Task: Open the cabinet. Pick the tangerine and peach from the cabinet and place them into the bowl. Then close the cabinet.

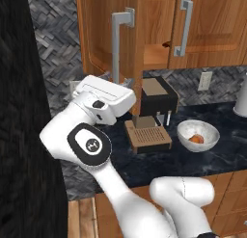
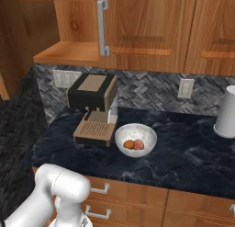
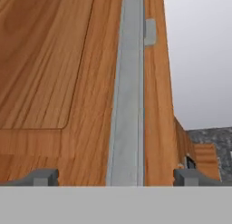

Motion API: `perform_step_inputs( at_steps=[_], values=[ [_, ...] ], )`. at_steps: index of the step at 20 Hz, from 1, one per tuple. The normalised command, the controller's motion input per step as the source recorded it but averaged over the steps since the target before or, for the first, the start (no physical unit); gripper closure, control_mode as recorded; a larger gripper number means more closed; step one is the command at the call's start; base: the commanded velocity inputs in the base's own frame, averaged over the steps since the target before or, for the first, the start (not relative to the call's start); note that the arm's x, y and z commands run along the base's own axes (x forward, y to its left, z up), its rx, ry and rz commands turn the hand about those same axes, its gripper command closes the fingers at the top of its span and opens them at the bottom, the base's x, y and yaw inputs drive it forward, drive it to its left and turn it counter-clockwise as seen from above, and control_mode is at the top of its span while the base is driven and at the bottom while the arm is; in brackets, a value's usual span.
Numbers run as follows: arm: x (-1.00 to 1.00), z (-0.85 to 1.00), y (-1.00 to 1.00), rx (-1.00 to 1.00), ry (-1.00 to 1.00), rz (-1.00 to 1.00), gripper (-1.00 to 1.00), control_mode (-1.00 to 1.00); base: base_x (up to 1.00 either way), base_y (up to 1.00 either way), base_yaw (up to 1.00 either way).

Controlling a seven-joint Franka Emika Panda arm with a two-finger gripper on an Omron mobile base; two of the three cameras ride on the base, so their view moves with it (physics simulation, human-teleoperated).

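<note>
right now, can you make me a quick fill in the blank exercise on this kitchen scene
1. The tangerine and the peach lie together in the ____.
2. The gripper has its jaws ____ on either side of the door's silver handle.
3. The coffee machine stands on the counter under the ____.
4. One cabinet door is swung ____.

Missing words: bowl; open; cabinet; open

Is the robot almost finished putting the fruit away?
Nearly. The tangerine and the peach already sit in the bowl on the counter. Now the open gripper is lined up on the silver handle of the open cabinet door, one fingertip on each side, not squeezing it. Left to do: swing that door shut so the cabinet is closed.
</note>
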Motion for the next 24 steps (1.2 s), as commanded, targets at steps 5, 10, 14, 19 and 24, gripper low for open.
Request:
perform_step_inputs(
  at_steps=[5, 10, 14, 19, 24],
  values=[
    [1.00, -0.30, -1.00, 0.04, -0.13, 0.00, -1.00, -1.00, 0.00, 0.00, 0.00],
    [1.00, -0.06, -0.95, 0.11, -0.02, 0.00, -1.00, -1.00, 0.00, 0.00, 0.00],
    [1.00, 0.00, -0.75, 0.17, 0.00, 0.00, -1.00, -1.00, 0.00, 0.00, 0.00],
    [1.00, 0.00, -0.75, 0.19, 0.00, 0.00, -1.00, -1.00, 0.00, 0.00, 0.00],
    [1.00, 0.01, -0.84, 0.28, 0.08, 0.00, -1.00, -1.00, 0.00, 0.00, 0.00]
  ],
)
